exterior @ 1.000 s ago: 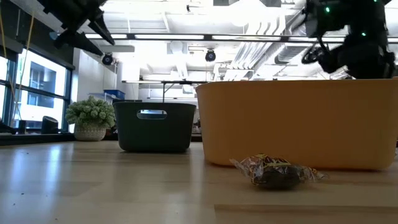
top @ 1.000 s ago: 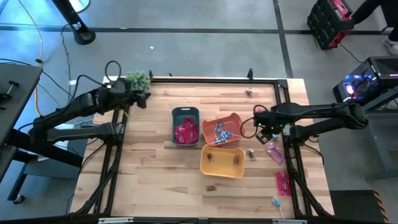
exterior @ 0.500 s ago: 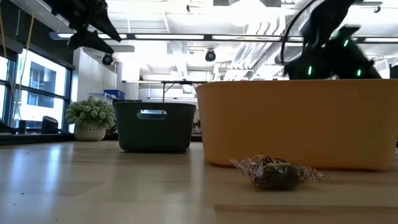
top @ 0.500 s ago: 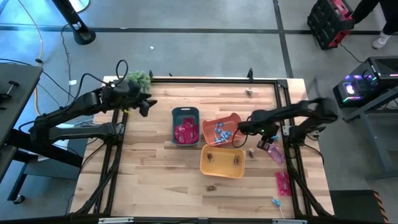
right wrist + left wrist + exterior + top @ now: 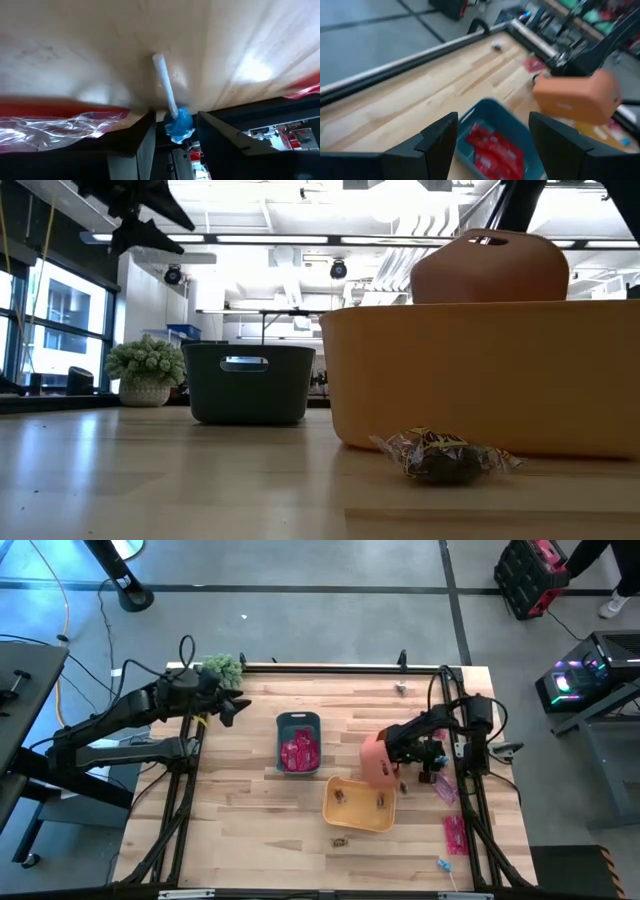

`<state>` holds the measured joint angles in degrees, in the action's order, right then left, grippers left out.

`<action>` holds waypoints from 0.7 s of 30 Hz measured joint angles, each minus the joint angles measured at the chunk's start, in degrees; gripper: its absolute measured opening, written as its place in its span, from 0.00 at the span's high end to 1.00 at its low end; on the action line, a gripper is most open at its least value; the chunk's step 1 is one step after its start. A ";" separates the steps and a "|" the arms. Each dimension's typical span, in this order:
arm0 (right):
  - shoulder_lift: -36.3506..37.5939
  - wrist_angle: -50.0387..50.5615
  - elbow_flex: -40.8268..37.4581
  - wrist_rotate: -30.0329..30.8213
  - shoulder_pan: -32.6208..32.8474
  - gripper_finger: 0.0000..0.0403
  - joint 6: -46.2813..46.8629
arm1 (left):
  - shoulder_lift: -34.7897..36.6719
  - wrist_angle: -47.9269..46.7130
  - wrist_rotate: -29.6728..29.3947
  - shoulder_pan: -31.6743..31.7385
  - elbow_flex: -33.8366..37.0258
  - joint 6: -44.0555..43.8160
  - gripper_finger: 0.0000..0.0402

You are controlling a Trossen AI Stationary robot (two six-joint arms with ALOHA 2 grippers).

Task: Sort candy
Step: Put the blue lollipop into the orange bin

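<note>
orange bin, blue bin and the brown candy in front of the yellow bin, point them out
orange bin (image 5: 376,759), high view, its upturned side
blue bin (image 5: 297,723), high view, far rim
brown candy (image 5: 445,457), low view, wrapper's middle

We see a wooden bench (image 5: 250,810) with a dark metal frame along its edges. Near its far left corner sits a fuzzy green plant-like ball (image 5: 224,667) in a pale pot. Toward the middle stands a grey-blue bin (image 5: 298,722), upright. Just beside it, to the right, an orange bin (image 5: 375,758) is tipped up on its side, raised above the bench surface. A yellow bin (image 5: 357,815) sits in front of these, nearer the front edge. Off the bench, on the grey floor, we notice a black and red case (image 5: 530,575) at the far right and a lit computer tower (image 5: 575,680) beside the bench.
</note>
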<state>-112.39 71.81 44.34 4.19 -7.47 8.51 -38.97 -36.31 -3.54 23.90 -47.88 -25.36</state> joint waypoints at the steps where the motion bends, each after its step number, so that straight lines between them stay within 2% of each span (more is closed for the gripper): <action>1: 0.53 -0.02 0.00 0.00 0.01 0.66 0.02 | 0.12 1.02 -0.02 0.00 0.00 0.02 0.41; 5: 2.68 -0.71 -0.25 -0.17 0.01 0.71 -0.19 | 0.31 4.90 -0.91 0.00 0.00 0.04 0.41; 11: 6.21 -0.46 -0.22 -0.14 0.01 0.92 0.18 | 0.31 6.88 -1.67 0.01 0.00 0.02 0.41; 21: 12.82 7.29 2.66 0.19 0.01 0.91 0.44 | 0.31 6.92 -1.67 0.02 0.00 -0.04 0.41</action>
<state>-99.57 79.10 47.00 4.38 -7.46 8.95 -38.65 -29.39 -5.21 23.92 -47.88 -25.41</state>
